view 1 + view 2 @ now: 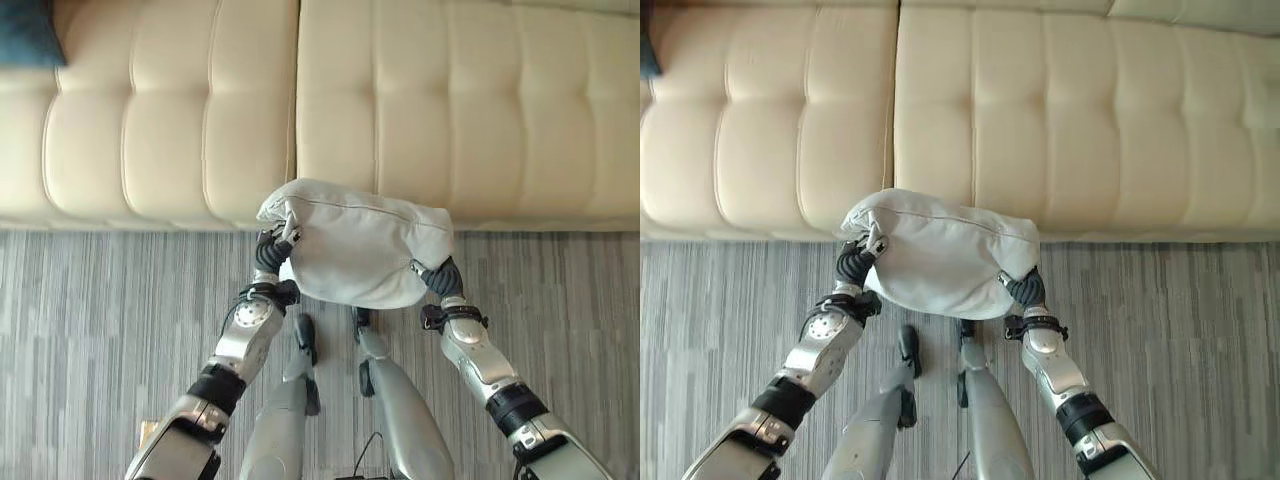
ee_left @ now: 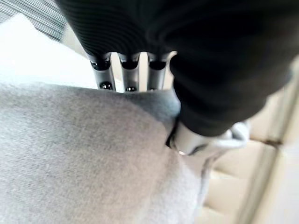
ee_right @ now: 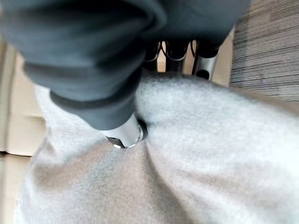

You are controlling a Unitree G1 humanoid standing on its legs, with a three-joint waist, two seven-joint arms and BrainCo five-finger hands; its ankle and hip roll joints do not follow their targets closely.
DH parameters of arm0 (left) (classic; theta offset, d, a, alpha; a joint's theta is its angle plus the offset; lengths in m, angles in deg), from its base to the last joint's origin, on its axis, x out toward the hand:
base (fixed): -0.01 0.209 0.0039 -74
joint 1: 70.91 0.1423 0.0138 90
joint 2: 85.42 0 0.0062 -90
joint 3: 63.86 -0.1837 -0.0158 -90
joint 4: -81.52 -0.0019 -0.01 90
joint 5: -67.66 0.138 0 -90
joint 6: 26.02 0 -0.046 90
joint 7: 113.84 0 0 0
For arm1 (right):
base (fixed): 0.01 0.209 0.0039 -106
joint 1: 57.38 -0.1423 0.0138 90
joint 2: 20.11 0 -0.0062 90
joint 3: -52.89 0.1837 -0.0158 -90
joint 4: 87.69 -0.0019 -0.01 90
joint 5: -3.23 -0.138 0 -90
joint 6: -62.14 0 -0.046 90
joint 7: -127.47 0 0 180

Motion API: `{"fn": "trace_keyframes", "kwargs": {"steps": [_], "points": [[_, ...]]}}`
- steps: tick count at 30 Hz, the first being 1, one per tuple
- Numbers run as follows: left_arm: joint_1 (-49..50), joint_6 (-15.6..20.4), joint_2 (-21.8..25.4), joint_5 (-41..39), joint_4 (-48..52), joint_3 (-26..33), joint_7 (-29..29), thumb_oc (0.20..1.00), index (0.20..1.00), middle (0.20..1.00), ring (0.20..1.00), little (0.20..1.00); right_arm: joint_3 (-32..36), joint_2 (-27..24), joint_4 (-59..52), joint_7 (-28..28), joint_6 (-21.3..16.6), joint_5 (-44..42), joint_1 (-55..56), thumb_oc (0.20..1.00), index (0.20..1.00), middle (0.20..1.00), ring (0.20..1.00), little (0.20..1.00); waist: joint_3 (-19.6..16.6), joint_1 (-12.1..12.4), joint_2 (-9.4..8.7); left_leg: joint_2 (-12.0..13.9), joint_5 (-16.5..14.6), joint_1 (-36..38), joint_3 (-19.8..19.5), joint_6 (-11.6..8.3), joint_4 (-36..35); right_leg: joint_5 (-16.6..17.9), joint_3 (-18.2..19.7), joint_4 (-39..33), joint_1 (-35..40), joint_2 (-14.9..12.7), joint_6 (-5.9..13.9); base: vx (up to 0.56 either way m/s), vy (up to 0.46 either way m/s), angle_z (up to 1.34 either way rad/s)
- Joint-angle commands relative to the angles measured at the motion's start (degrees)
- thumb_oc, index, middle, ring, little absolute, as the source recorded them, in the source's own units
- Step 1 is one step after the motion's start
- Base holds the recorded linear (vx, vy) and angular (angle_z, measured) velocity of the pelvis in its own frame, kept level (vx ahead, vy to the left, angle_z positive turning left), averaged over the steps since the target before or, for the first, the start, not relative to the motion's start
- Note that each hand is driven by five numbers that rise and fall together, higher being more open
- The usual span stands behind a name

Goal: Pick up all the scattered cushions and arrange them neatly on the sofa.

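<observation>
A light grey cushion (image 1: 360,240) hangs between my two hands, just in front of the sofa's front edge and above the carpet. My left hand (image 1: 272,252) grips its left corner. In the left wrist view the fingers (image 2: 128,74) go behind the cushion (image 2: 70,154) and the thumb (image 2: 187,140) digs into its near face. My right hand (image 1: 441,276) holds the lower right side. The right thumb (image 3: 124,133) presses into the fabric (image 3: 187,163) and the fingers reach over the far edge.
The cream tufted sofa (image 1: 420,110) spans the whole back, with a seam between two seat cushions near the middle. A dark blue cushion (image 1: 28,35) lies on the seat at the far left. Grey striped carpet (image 1: 100,300) covers the floor in front.
</observation>
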Motion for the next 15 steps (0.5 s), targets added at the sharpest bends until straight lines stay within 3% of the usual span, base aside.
{"fn": "trace_keyframes", "kwargs": {"steps": [1, 6, 15], "points": [[-0.8, 3.0, -2.4, 5.0, 5.4, -2.1, -3.5, 0.200, 0.200, 0.200, 0.200, 0.200, -0.8, 0.7, -7.3, -3.3, -3.4, 4.3, -1.9, 0.200, 0.200, 0.200, 0.200, 0.200, -7.3, 0.3, 1.61, 0.7, -3.5, 0.7, -3.2, -2.69, -1.1, -9.9, 0.2, 1.9, 4.2, -0.5, 5.26, 0.09, -0.053, -0.04], [6.2, 2.6, 0.3, 7.3, 14.1, 0.8, -2.5, 0.200, 0.200, 0.200, 0.200, 0.200, 2.7, -2.4, -17.6, -4.0, -3.5, 7.2, 3.0, 0.200, 0.200, 0.200, 0.200, 0.200, -12.0, -0.3, 2.13, 1.0, -4.1, 6.5, -3.7, -2.59, -2.7, -11.4, 0.8, 0.9, 10.1, 0.0, 4.66, 0.11, -0.080, 0.01], [10.8, 2.4, 1.5, 9.0, 19.9, 4.3, -0.1, 0.200, 0.200, 0.200, 0.200, 0.200, 4.6, -3.5, -24.6, -3.1, -3.6, 8.9, 4.9, 0.200, 0.200, 0.200, 0.200, 0.200, -15.0, -0.1, 2.14, 2.8, -6.0, 13.0, -4.5, -3.30, -2.3, -15.6, 1.2, 3.6, 15.5, 1.6, 2.87, 0.08, -0.109, 0.05]]}}
